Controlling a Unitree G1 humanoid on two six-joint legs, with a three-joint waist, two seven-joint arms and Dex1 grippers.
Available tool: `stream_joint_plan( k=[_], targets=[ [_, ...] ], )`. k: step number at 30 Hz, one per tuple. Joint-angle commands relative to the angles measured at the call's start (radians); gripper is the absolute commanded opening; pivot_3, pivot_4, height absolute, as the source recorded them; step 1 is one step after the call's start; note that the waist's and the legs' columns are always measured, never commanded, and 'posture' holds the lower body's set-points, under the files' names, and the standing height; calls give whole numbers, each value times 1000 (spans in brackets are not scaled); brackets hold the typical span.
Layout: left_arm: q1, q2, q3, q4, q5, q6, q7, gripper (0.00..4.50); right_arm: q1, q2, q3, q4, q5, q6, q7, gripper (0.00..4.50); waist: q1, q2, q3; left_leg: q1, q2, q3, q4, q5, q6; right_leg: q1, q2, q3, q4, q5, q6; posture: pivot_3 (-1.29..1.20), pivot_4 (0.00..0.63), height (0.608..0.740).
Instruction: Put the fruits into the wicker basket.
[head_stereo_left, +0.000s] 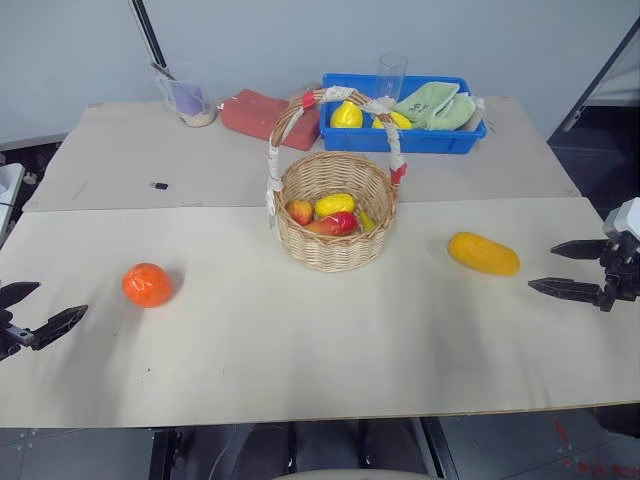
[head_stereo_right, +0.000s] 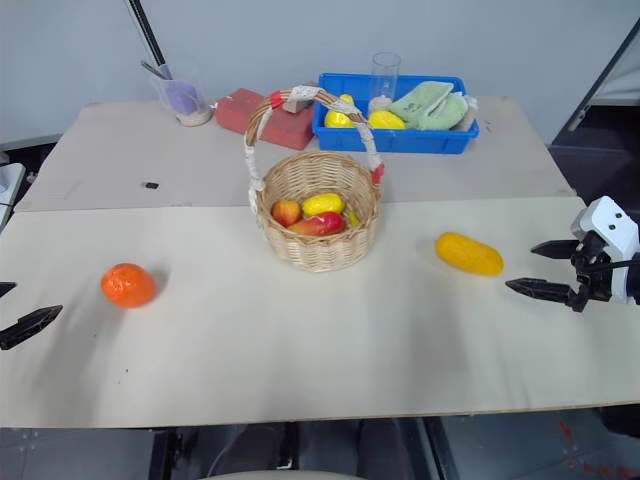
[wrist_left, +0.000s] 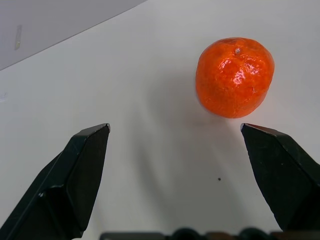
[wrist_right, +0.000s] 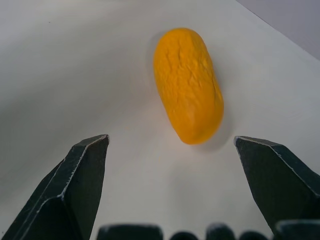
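Note:
A round bright-orange fruit (head_stereo_left: 148, 285) lies on the table at the left. My left gripper (head_stereo_left: 38, 310) stands open a short way to its left, apart from it; the left wrist view has the orange fruit (wrist_left: 234, 76) ahead of the spread fingers. An oval yellow-orange fruit (head_stereo_left: 484, 253) lies at the right. Just right of it my right gripper (head_stereo_left: 567, 268) is open and empty, and the oval fruit (wrist_right: 188, 83) lies ahead between its fingers in the right wrist view. The wicker basket (head_stereo_left: 334, 255) with its tall banded handle stands mid-table, holding small yellow and red fruits.
A blue plastic tray (head_stereo_left: 400, 140) with yellow fruits, a glass and green cloths sits at the back. A red block (head_stereo_left: 262, 115) and a clear jug (head_stereo_left: 187, 97) stand back left. A small dark object (head_stereo_left: 159, 185) lies on the far board.

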Motion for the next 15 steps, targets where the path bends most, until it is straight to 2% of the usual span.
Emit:
stream_joint_plan(
  k=[1, 15],
  targets=[
    [-7, 0, 31, 1, 7, -1, -4, 4500, -10, -3, -34, -5, 4, -21, -5, 4449, 0, 0, 0, 0, 0, 0, 0, 0, 0, 0, 0, 0, 0, 0, 0, 0, 150, 740],
    [-25, -12, 41, 47, -4, -32, -85, 4500, -24, 20, -23, -11, -1, -6, -32, 4449, 1, 0, 0, 0, -1, 0, 0, 0, 0, 0, 2, -1, 1, 0, 0, 0, 150, 740]
  ],
)
